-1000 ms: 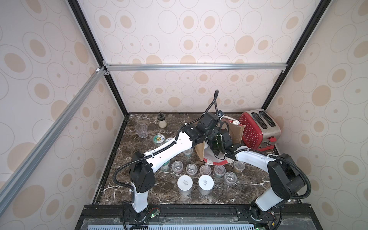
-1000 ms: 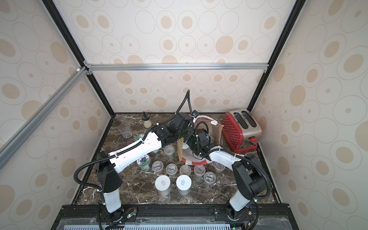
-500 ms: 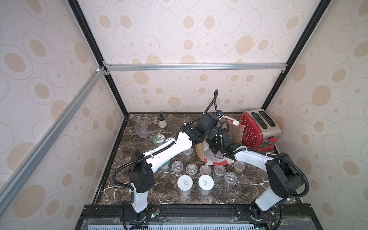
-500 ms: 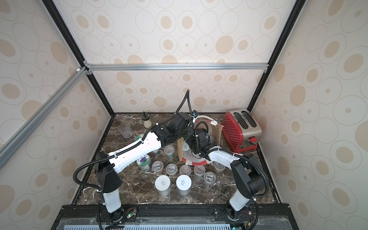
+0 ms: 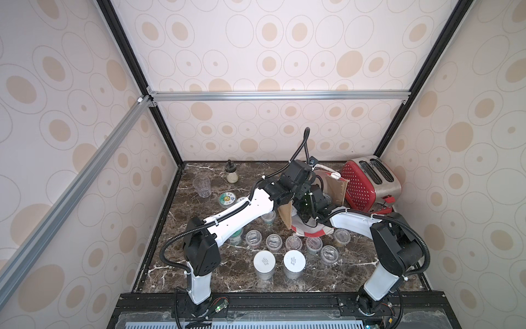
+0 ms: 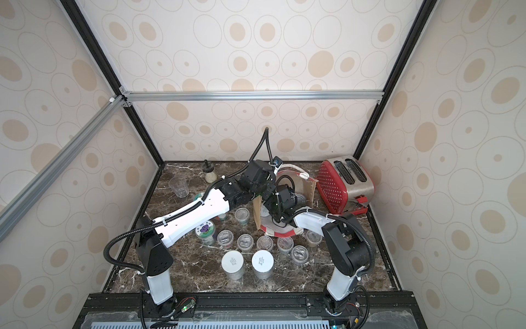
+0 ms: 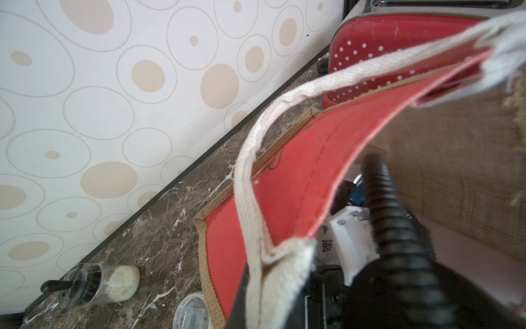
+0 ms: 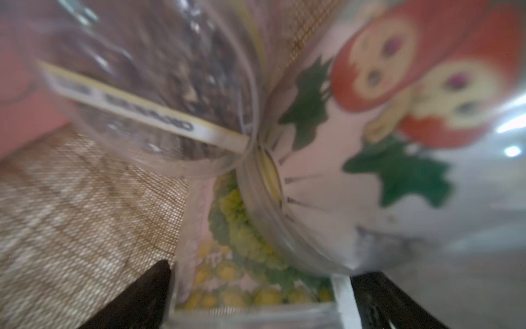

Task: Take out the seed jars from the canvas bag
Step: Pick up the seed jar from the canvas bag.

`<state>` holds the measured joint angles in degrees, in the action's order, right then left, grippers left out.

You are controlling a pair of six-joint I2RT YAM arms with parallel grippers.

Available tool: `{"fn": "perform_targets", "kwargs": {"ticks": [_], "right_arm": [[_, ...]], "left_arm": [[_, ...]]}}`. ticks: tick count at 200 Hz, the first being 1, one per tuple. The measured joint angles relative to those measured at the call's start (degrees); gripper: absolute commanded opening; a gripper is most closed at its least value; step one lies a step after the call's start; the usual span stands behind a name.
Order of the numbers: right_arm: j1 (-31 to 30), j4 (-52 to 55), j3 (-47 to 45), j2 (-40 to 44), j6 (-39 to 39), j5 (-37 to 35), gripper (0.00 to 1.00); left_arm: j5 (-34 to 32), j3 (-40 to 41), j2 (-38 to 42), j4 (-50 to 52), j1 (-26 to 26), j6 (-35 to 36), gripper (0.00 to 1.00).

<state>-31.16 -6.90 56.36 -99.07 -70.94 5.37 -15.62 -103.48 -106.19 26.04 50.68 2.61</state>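
Oval-patterned cream walls (image 5: 270, 42), dark marble tabletop (image 5: 341, 276).

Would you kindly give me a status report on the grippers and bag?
Left gripper shut on handle, holding bag open. Right gripper open inside, jars ahead. Toaster beside bag.

The canvas bag (image 5: 337, 190) is tan jute with red panels and white rope handles. The toaster (image 5: 361, 186) is red with white dots and silver on top. The worktop (image 5: 227, 273) is dark brown marble with white veins. Near its front edge, two seed jars (image 5: 264, 260) have plain white lids. Another jar (image 6: 204, 228) has a purple flower on its lid.
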Motion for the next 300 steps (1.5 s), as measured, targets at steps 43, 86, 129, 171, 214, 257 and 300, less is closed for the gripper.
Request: {"fn": "perform_targets", "kwargs": {"ticks": [43, 86, 129, 171, 214, 257, 300], "right_arm": [[-1.29, 0.85, 1.49, -2.01, -0.87, 0.44, 1.00], [-1.31, 2.29, 2.56, -2.60, -0.61, 0.15, 0.92], [-1.64, 5.33, 2.67, -0.90, 2.03, -0.90, 0.67], [-1.51, 15.69, 3.82, 4.33, 5.79, -3.41, 0.70], [-1.51, 26.18, 4.42, 11.23, 9.94, -6.60, 0.70], [-0.96, 34.91, 6.12, 15.21, 14.69, -10.08, 0.71], [-1.90, 38.07, 15.63, 18.58, 20.68, -11.67, 0.71]], "left_arm": [[0.13, 0.52, 0.50, 0.20, 0.22, 0.00, 0.00], [0.00, 1.01, 0.83, -0.04, 0.22, 0.00, 0.00], [-0.33, 1.73, 1.64, -0.46, 0.22, 0.00, 0.00], [-0.28, 1.90, 2.91, -0.96, 0.39, -0.02, 0.00], [0.72, 1.97, 4.42, -3.78, 0.79, -1.14, 0.00], [2.84, -0.26, 3.78, -4.50, -0.24, -3.30, 0.00], [2.14, -1.77, -1.22, -3.23, -3.52, -3.69, 0.00]]}}
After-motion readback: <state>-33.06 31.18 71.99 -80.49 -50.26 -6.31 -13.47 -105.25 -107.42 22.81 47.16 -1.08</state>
